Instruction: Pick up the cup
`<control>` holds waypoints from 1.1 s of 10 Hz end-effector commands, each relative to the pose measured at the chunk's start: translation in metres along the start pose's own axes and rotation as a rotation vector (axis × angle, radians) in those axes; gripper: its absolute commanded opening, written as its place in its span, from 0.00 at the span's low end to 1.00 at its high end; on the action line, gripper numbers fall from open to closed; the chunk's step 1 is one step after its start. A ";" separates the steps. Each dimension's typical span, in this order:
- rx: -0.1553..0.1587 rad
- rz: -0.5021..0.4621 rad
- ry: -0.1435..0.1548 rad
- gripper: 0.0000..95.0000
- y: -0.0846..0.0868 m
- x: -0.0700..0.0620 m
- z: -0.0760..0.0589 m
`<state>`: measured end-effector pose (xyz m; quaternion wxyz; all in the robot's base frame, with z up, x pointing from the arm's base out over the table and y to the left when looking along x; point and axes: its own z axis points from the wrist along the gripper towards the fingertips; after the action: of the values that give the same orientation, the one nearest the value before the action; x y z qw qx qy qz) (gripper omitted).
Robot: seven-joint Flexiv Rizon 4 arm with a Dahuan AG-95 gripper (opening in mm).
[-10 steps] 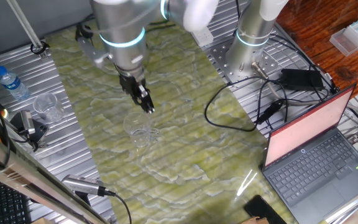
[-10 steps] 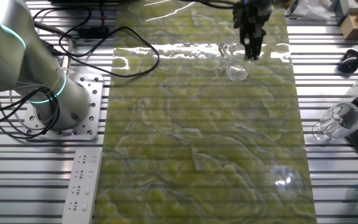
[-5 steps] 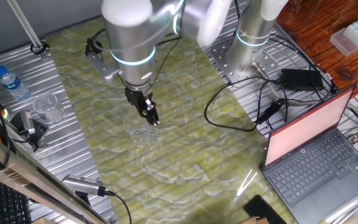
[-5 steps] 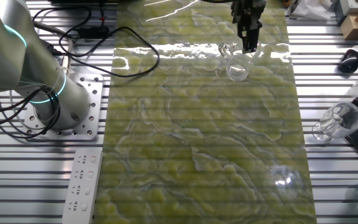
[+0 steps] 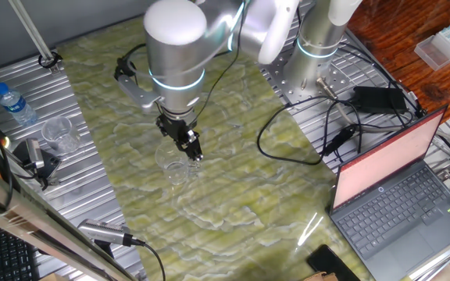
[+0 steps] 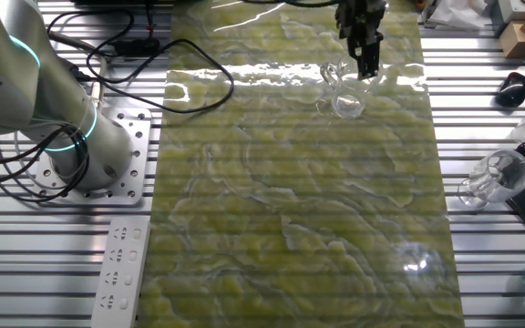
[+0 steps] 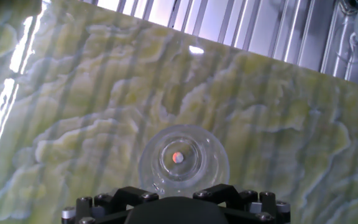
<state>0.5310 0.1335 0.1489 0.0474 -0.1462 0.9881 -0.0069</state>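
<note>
While I'm looking at one fixed view, the gripper (image 5: 192,148) sits right above the cup (image 5: 177,172), fingertips just at the cup's rim on its 3 o'clock side. The jaws are apart, but whether they touch the glass is unclear.

From the other fixed view, the gripper (image 6: 366,64) points down at about 1 o'clock from the cup (image 6: 345,98), which stands upright on the green marbled mat (image 6: 299,200) near its far edge. A small handle loop sticks out of the cup at roughly 10 o'clock there.

On the hand view I'm looking nearly straight down into the cup (image 7: 183,162): round rim, a tiny reddish spot in the middle of the bottom, sitting at 6 o'clock in the picture just above the dark gripper body. No fingertips visible in that feed, so I put no gripper mark there.

Other stuff around: a second clear cup (image 5: 59,133) on the ribbed metal table (image 5: 92,179) off the mat, well apart at about 9 o'clock from the task cup, a water bottle (image 5: 14,103) with a blue cap beyond it, and an open laptop (image 5: 401,183) over at 3 o'clock.
</note>
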 end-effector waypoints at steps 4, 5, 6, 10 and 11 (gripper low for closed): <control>0.044 0.003 0.001 1.00 -0.005 -0.010 0.003; 0.046 0.005 -0.008 1.00 -0.007 -0.012 0.003; 0.045 0.005 -0.014 1.00 -0.010 -0.014 0.004; -0.016 0.004 -0.060 1.00 -0.014 -0.015 0.009; -0.026 -0.003 -0.066 1.00 -0.014 -0.015 0.011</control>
<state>0.5499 0.1232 0.1393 0.0802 -0.1489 0.9856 0.0034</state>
